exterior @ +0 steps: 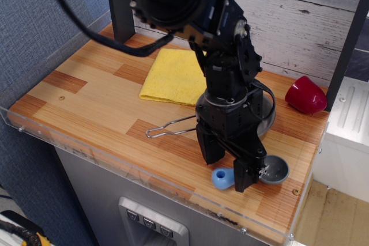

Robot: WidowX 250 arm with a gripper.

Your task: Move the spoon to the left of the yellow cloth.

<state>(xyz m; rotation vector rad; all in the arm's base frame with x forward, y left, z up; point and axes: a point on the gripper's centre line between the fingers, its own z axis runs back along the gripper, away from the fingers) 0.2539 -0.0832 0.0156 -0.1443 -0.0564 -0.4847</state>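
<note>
The spoon [221,178] lies near the front right edge of the wooden counter, its light-blue handle end and grey bowl [277,168] showing on either side of my fingers. My gripper [228,168] is low over the handle, open, with one finger [211,148] behind it and the other [244,172] in front. The middle of the handle is hidden by the fingers. The yellow cloth [173,76] lies flat at the back middle of the counter, well behind and left of the gripper.
A steel pan [262,120] with a wire handle [170,128] sits just behind the gripper, mostly hidden by the arm. A dark red cup [305,95] lies on its side at the back right. A black post [121,12] stands at the back left.
</note>
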